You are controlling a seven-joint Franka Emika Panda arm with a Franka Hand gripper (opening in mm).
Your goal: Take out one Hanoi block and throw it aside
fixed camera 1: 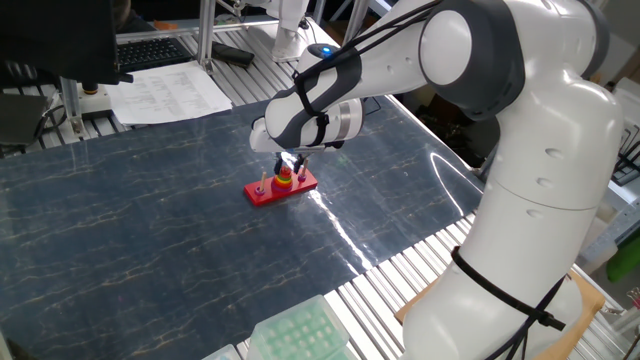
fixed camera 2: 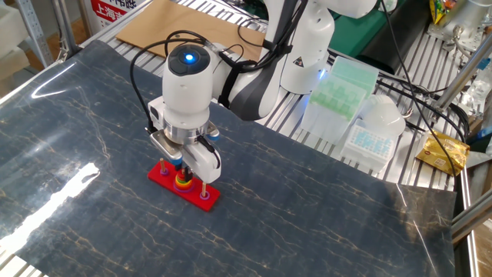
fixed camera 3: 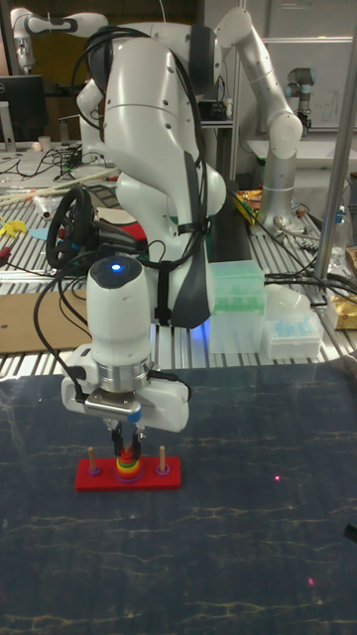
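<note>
The red base (fixed camera 3: 129, 480) with three pegs lies on the dark marbled table (fixed camera 1: 150, 240). Its middle peg carries a stack of coloured rings (fixed camera 3: 125, 464), yellow and green among them. The Hanoi block (fixed camera 3: 125, 455), a tiny red ring, sits at the top of the stack and is largely hidden by the fingers. My gripper (fixed camera 3: 126, 448) points straight down over the middle peg, its fingers closed in on that top ring. In the other views the gripper (fixed camera 1: 287, 170) (fixed camera 2: 183, 173) also stands low over the base (fixed camera 1: 281, 190) (fixed camera 2: 184, 187). The two outer pegs each carry a purple ring.
Green tube racks (fixed camera 2: 338, 85) and a white box (fixed camera 2: 377, 131) sit on the slatted bench past the table's edge. The same green racks show at the near edge in another view. Papers (fixed camera 1: 170, 90) and cardboard (fixed camera 2: 184, 27) lie beyond the table.
</note>
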